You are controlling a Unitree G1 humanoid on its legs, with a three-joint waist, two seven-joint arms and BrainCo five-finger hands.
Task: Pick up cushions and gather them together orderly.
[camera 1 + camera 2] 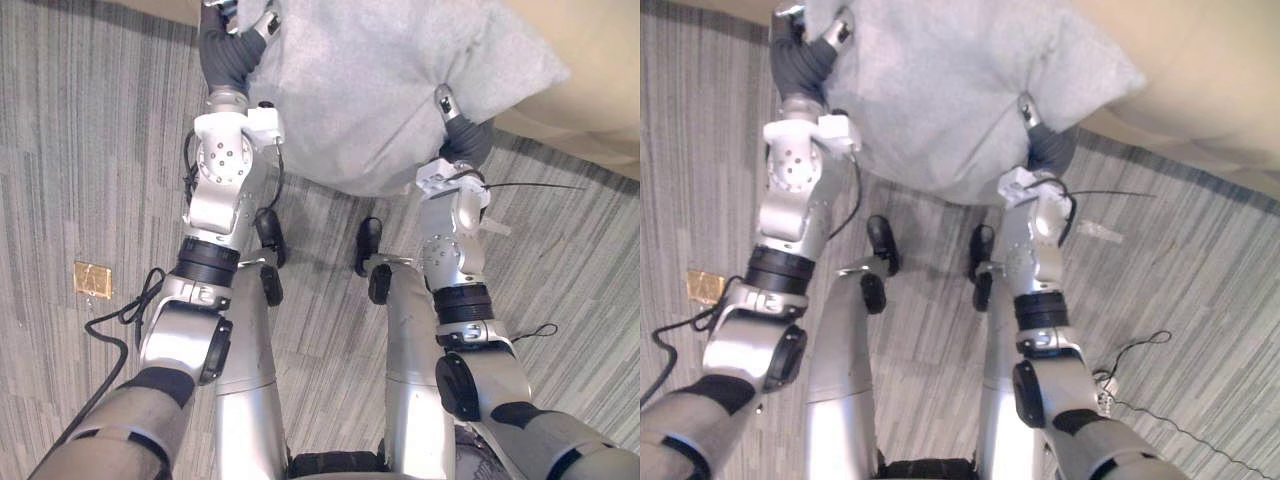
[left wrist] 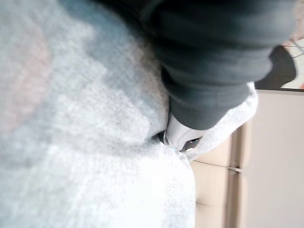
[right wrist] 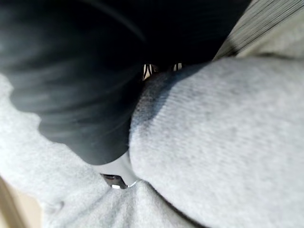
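A large light-grey cushion (image 1: 380, 80) hangs in front of me above the carpet, held between both hands. My left hand (image 1: 232, 50) grips its left edge, with thumb and fingers dug into the cloth. My right hand (image 1: 462, 135) clasps the cushion's lower right side, a finger pressed into the fabric. In the left wrist view a fingertip (image 2: 180, 137) sinks into a fold of the cushion (image 2: 95, 166). The right wrist view shows the same: a finger (image 3: 118, 173) buried between bulges of the cushion (image 3: 213, 142).
A beige sofa (image 1: 590, 70) stands just beyond the cushion at the upper right. Grey striped carpet (image 1: 80, 150) covers the floor. A brass floor plate (image 1: 92, 278) lies at the left.
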